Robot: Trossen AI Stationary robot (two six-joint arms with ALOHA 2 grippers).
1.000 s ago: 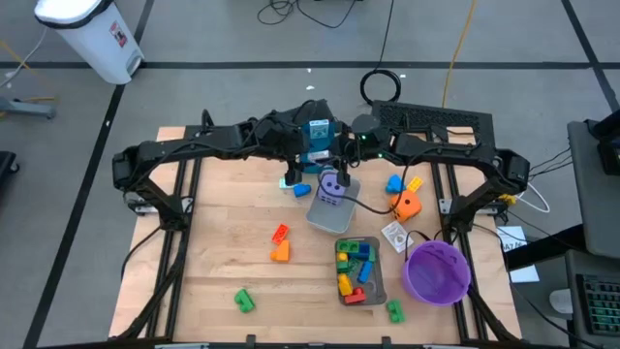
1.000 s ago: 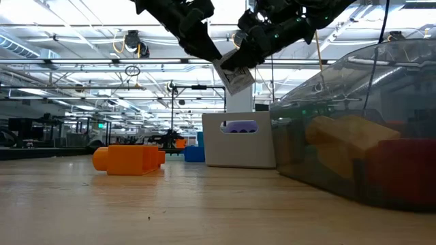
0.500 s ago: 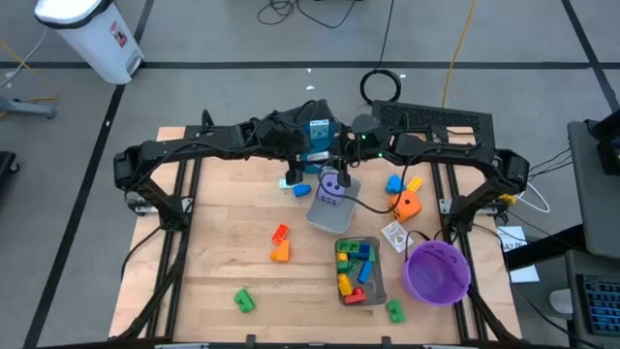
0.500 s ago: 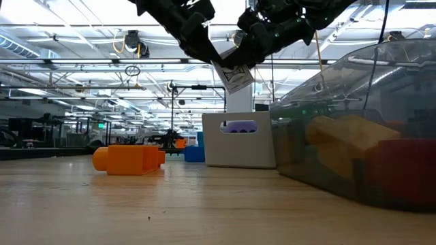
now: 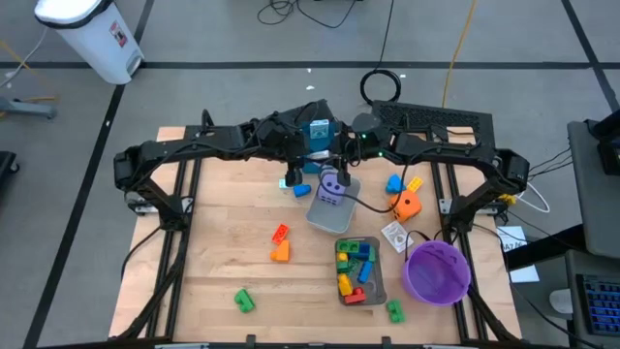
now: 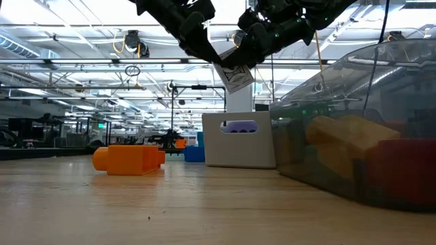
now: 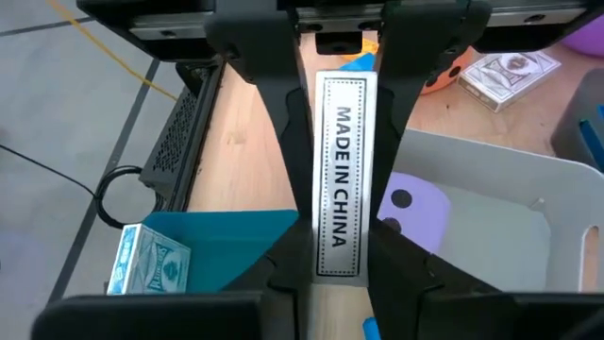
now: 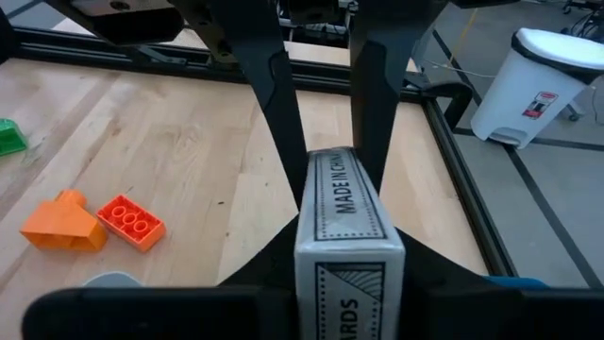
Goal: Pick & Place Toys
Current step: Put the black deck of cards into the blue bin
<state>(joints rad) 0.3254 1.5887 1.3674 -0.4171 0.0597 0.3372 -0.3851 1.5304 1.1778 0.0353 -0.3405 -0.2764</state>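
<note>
A white card box [image 6: 236,77] printed "MADE IN CHINA" hangs high over the table's far middle, between my two grippers, which face each other. My left gripper [image 6: 212,60] comes in from the left and my right gripper [image 6: 244,60] from the right; each is shut on the box. Below them, a purple die [image 5: 331,189] lies in a grey tray [image 5: 329,219]. An orange die [image 5: 408,206], a red brick [image 5: 280,233], an orange brick [image 5: 280,252] and green bricks [image 5: 243,301] lie on the wood. My left gripper pinches the card box's two broad faces between its fingers [image 7: 283,267], at the box's left end [image 7: 338,260]. It comes slanting down from the table's left. The box is lifted clear, tilted. My right gripper pinches the same two broad faces at the box's other end [image 8: 347,255], its fingers [image 8: 269,253] on either side. It comes almost level from the table's right. The box hangs clear, its printed narrow side [image 8: 342,194] up.
A second grey tray [image 5: 379,281] with several bricks stands near the front, a purple bowl [image 5: 436,271] to its right. Another card box [image 5: 394,236], a teal box [image 5: 316,131], and blue [image 5: 392,182] and yellow [image 5: 415,182] bricks lie around.
My left gripper's fingers have come together on the card box's left end. The box has stayed in the air between the two grippers, shifting only slightly.
</note>
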